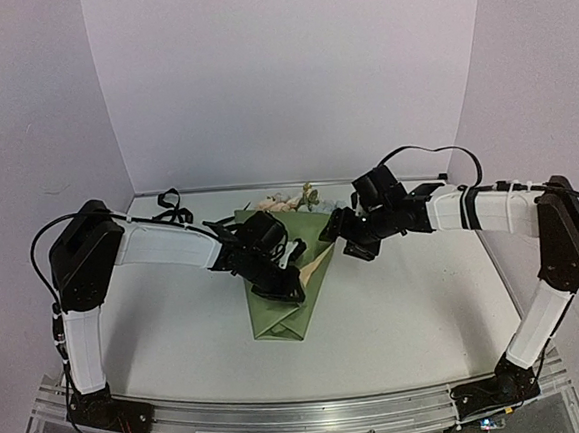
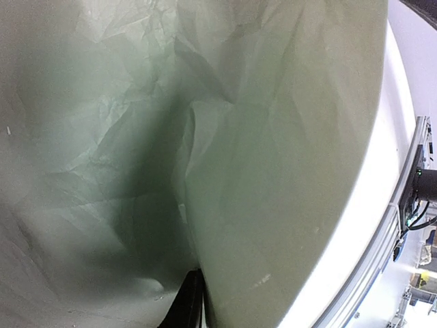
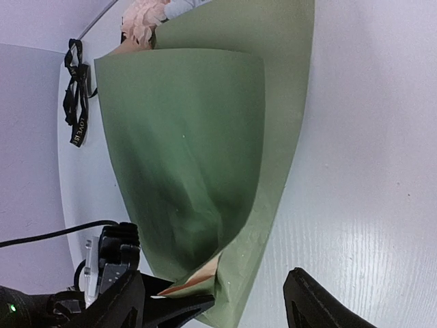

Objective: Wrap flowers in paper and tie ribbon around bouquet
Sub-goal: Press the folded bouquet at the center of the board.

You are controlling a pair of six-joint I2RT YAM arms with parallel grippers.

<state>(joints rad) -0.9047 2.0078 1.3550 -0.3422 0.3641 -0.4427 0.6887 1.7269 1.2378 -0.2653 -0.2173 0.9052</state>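
The olive-green paper (image 1: 282,312) lies folded into a cone on the table, its point toward the arms. A tan underside flap (image 3: 201,277) shows at one fold. The flowers (image 1: 290,201) poke out of its far end, and a pink bloom (image 3: 143,20) shows in the right wrist view. My left gripper (image 1: 290,285) rests on the cone's middle, shut on a fold of the paper; its dark finger (image 2: 186,301) shows against the sheet. My right gripper (image 3: 215,287) is open at the cone's right edge, just above the paper. The black ribbon (image 1: 173,206) lies loose at the back left.
A white back wall and side walls close in the table. An aluminium rail (image 1: 305,416) runs along the near edge, also seen as the rail (image 2: 403,225) in the left wrist view. The ribbon (image 3: 75,89) lies beside the back wall.
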